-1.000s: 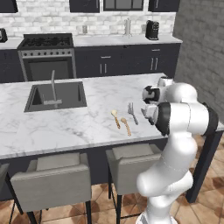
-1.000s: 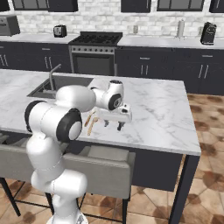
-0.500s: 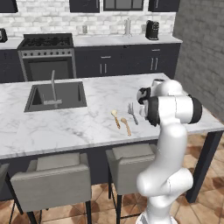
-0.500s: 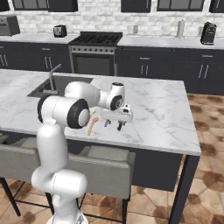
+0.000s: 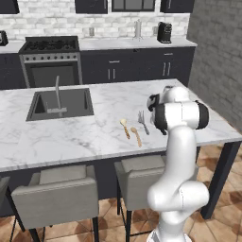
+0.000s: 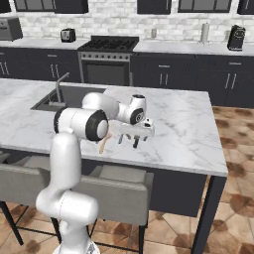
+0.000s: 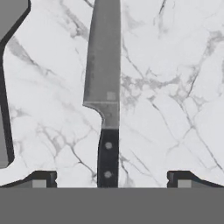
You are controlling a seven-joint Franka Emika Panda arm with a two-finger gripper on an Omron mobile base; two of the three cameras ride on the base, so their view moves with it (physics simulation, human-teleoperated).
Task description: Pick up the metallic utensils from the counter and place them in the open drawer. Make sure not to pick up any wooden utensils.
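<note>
Knife flat on counter, right of fork and wooden spoons, probably untouched. Gripper directly above, jaws spread wide. Best lowered straight, pinching black handle squarely, clear of spoons.

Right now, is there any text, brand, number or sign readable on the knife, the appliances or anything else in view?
None: no readable text in any view.
Knife: faint unreadable mark on blade, handle shows only two rivets.
Stove and coffee maker: too small to show any marking.
Counter: only marble veining.
</note>
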